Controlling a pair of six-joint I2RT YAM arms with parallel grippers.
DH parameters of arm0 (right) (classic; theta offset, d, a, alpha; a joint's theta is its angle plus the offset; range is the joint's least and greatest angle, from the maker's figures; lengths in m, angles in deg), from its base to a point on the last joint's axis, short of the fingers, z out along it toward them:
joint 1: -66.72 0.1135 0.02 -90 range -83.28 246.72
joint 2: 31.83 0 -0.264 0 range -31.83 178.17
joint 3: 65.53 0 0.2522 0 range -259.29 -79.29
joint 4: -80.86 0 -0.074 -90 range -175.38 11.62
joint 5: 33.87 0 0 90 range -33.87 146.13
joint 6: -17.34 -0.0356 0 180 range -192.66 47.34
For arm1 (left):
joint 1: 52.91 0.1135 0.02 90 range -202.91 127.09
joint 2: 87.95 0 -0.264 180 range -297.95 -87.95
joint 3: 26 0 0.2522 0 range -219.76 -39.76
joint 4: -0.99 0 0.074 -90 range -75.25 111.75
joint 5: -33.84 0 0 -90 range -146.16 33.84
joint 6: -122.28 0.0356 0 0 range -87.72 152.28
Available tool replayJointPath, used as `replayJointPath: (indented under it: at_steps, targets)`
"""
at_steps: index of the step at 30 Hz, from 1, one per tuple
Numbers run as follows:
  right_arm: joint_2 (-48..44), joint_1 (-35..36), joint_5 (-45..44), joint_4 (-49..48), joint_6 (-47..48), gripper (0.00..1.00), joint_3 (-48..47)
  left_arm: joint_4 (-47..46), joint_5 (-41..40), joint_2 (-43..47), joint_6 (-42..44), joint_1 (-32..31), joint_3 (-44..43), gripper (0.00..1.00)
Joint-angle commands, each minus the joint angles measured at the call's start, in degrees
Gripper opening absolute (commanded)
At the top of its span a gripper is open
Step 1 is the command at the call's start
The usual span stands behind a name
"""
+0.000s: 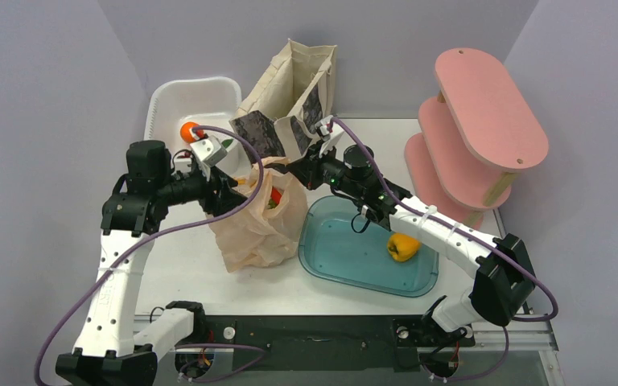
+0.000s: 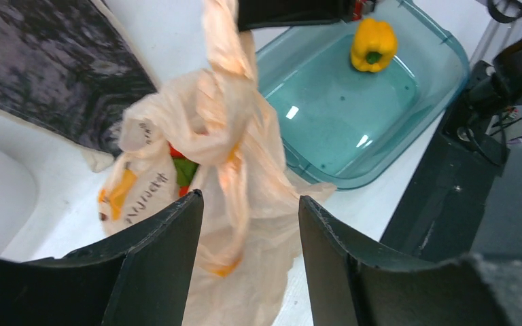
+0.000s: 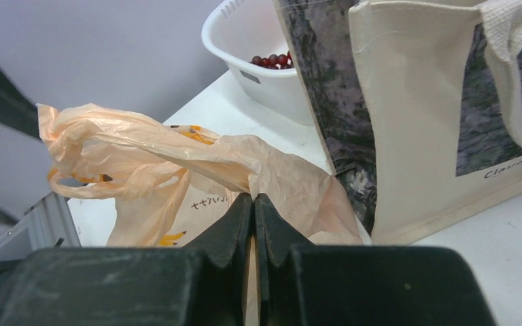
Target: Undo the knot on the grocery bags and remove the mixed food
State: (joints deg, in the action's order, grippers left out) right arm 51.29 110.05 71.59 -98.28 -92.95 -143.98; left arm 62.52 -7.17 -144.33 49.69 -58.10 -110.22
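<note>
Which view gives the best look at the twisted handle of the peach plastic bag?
The left wrist view: the twisted handle rises clear from the plastic bag, close and sharp. The right wrist view shows the twisted handle too, stretching left from its shut jaws. The top view mostly hides the handle between the two arms.

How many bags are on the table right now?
2. The peach plastic bag stands at the centre, left of the teal tub. The canvas tote stands behind it, toward the back. No other bag shows.
</note>
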Motion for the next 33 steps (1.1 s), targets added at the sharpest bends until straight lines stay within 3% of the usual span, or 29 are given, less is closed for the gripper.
replayJointPath:
  at_steps: [1, 5, 11, 13, 17, 18, 25, 33]
  targets:
    - [-0.2, 0.2, 4.5, 1.9, -1.2, 0.0, -3.1, -0.1, -2.6, -2.9, 2.1, -1.2, -7.8, 0.52]
    - [-1.0, 0.1, 4.1, 0.5, -2.1, 0.0, -1.8, 3.6, -6.9, -6.3, 6.0, -4.6, -8.2, 0.52]
    - [-0.9, -1.7, 3.3, 0.1, -5.5, 0.0, -1.9, 8.9, -12.9, -6.3, 12.2, -6.5, -2.2, 0.52]
    - [-0.7, -2.5, 2.3, -0.1, -7.4, 0.0, -1.9, 12.1, -12.2, -5.8, 15.0, -6.6, -1.9, 0.47]
    - [-0.3, -2.9, 1.8, -0.7, -10.1, 0.0, -1.8, 23.9, -8.9, -5.0, 25.5, -6.4, -4.1, 0.02]
    - [-0.2, -2.9, 1.5, -0.8, -10.4, 0.0, -1.8, 25.9, -8.8, -4.4, 27.1, -6.4, -4.2, 0.0]
    - [-0.4, -5.1, 0.7, 0.7, -12.2, 0.0, 0.2, 38.8, -15.1, 3.7, 44.5, -5.9, 8.3, 0.0]
    - [-2.3, -6.7, -2.1, 3.2, -10.2, 0.0, 6.4, 37.0, -30.6, 13.2, 58.0, -6.0, 22.0, 0.0]
